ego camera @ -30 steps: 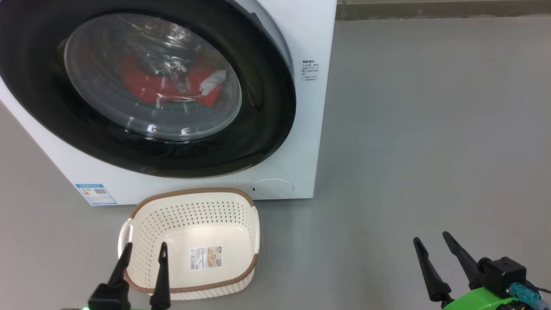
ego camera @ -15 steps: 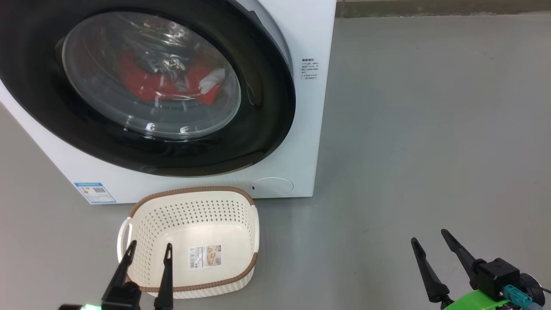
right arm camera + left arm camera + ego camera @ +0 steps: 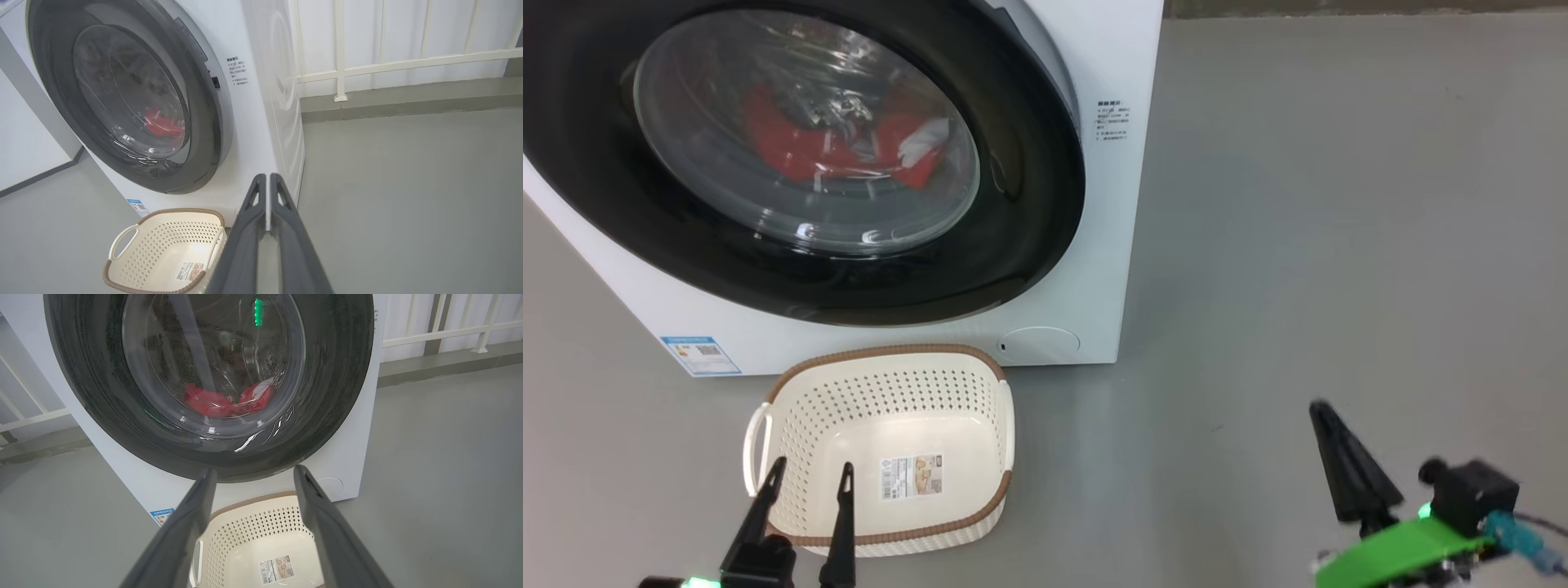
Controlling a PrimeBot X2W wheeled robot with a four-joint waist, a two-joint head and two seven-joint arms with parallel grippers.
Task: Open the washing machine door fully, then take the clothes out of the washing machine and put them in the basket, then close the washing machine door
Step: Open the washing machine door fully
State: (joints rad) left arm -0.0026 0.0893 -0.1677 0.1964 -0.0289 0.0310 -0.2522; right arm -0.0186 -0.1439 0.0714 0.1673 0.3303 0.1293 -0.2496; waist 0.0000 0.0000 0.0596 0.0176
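Your right gripper [image 3: 1321, 411] has brought its fingers together since a second ago and lifted a little, at 5 o'clock in the head view; it holds nothing. Your left gripper [image 3: 813, 465], at 7 o'clock, has its fingers spread and empty over the near-left corner of the basket [image 3: 882, 351]. The washing machine door [image 3: 1029, 204], at 11 o'clock, is not swung open, and the clothes [image 3: 800, 151] lie behind its glass inside the washing machine [image 3: 1111, 65]. Those closed fingers look meant for prying the door's edge, so opening comes first.
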